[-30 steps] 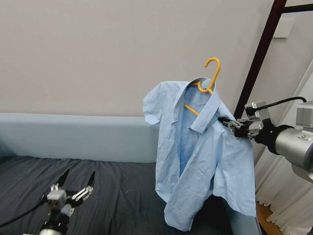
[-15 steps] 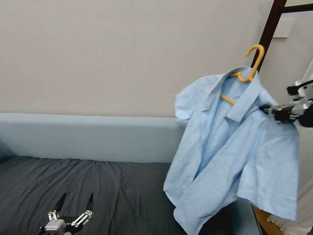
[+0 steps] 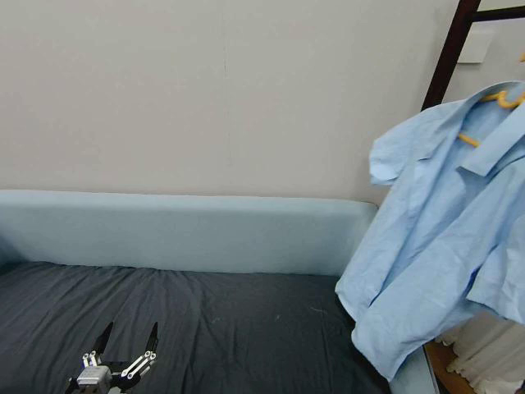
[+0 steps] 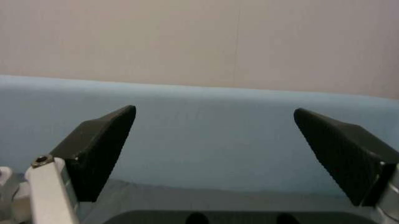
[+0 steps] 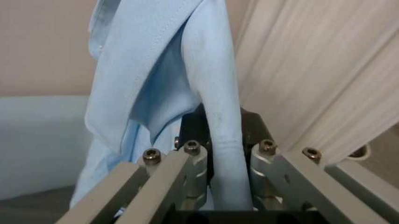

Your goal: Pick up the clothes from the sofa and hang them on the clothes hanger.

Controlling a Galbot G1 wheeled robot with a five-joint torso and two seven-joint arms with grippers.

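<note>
1. Since a second ago the shirt (image 3: 443, 246) on its orange hanger (image 3: 492, 98) has swung from mid-room over to the robot's right, clear of the sofa (image 3: 205, 234) back. The left gripper (image 3: 130, 330) has dropped lower too.
2. Right gripper (image 5: 219, 144): the jaws are closed tight on a fold of the shirt. In the right wrist view the cloth is pinched between them and runs straight up from the grip.
3. From that pinch the shirt hangs with its long axis upright, collar and hanger above the jaws and hem trailing below, past the sofa's end.
4. The next move, I'd say, turns on the hanger's hook and the dark post (image 3: 447, 53). The hook sits at the top of the shirt, near the post and to the right of it, almost off the edge of the head view. I can't see any rail for it to go on, so I can't tell which way the hook must travel.
5. A pale curtain (image 5: 299, 70) hangs close behind the held cloth and might snag it on a wide swing.
6. Left gripper: the jaws are spread wide with nothing in them, low over the dark sofa seat and facing the sofa back, well apart from the shirt. The right arm is by far the nearer.
</note>
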